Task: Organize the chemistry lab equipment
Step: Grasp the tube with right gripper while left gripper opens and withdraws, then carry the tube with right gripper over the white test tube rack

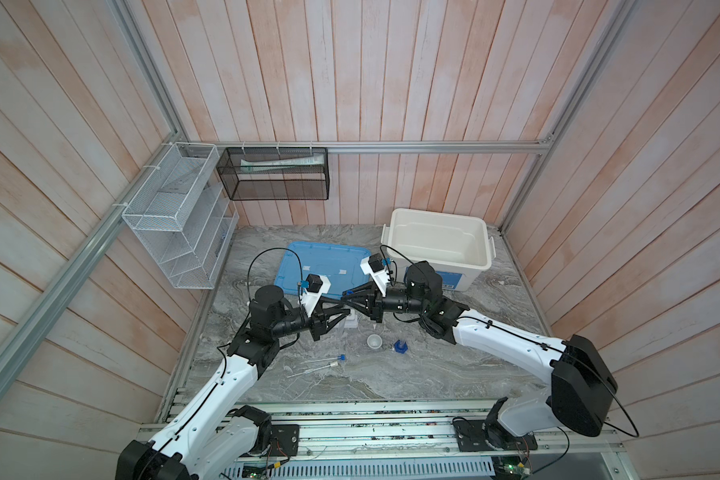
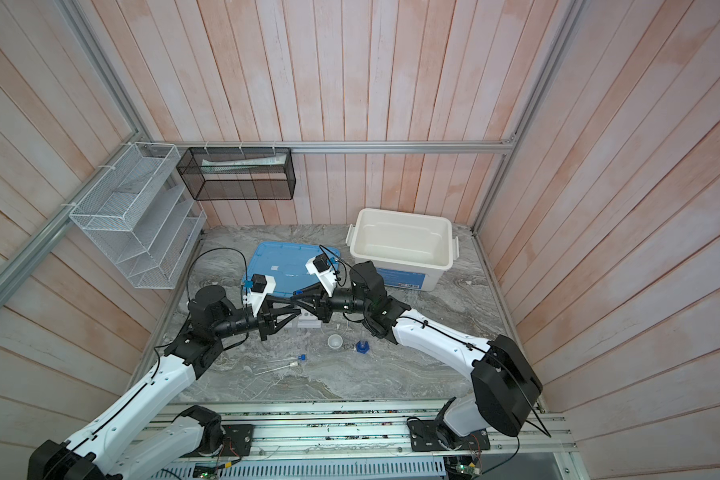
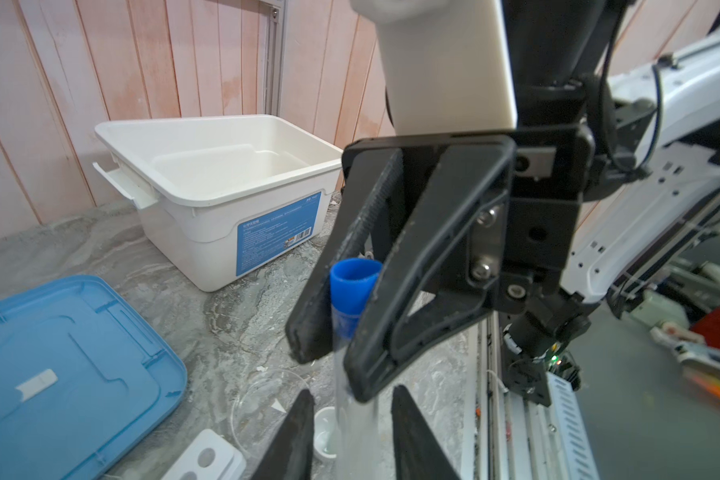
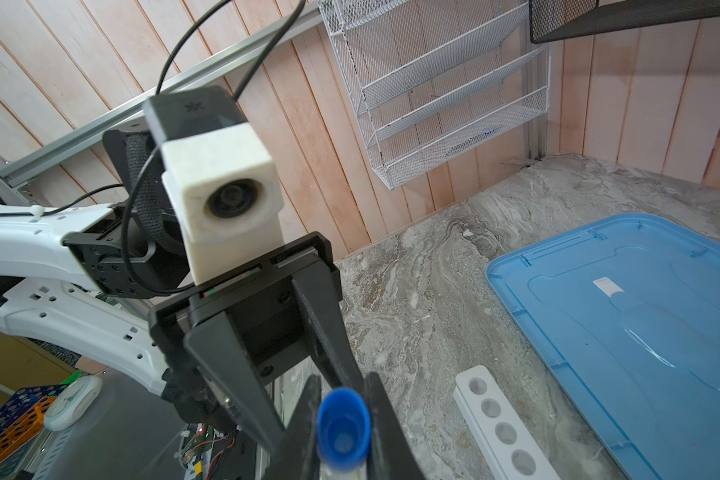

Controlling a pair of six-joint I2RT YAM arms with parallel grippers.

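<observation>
- table [image 1: 391,382]: marble, open room along 6 o'clock edge and 3 o'clock side
- bin [image 3: 175,224]: 1 o'clock corner, back rim close to wall
- blue lid [image 1: 321,257]: flat at 11 o'clock, just beside bin, small gap
- R gripper [image 3: 333,365]: clamped on blue-capped tube [image 3: 352,286] just under cap, above table ctr
- L gripper [image 3: 353,399]: jaws apart, fingers either side of same tube's body, not pinching
- rack [image 4: 499,419]: ctr, below both grippers
- dish [image 1: 374,342]: 5 o'clock of rack
- hex piece [image 1: 400,347]: 3 o'clock of dish, apart
- loose blue-cap tube [image 1: 341,356], loose white-cap tube [image 1: 332,364]: flat, side by side, 7 o'clock of dish
</observation>
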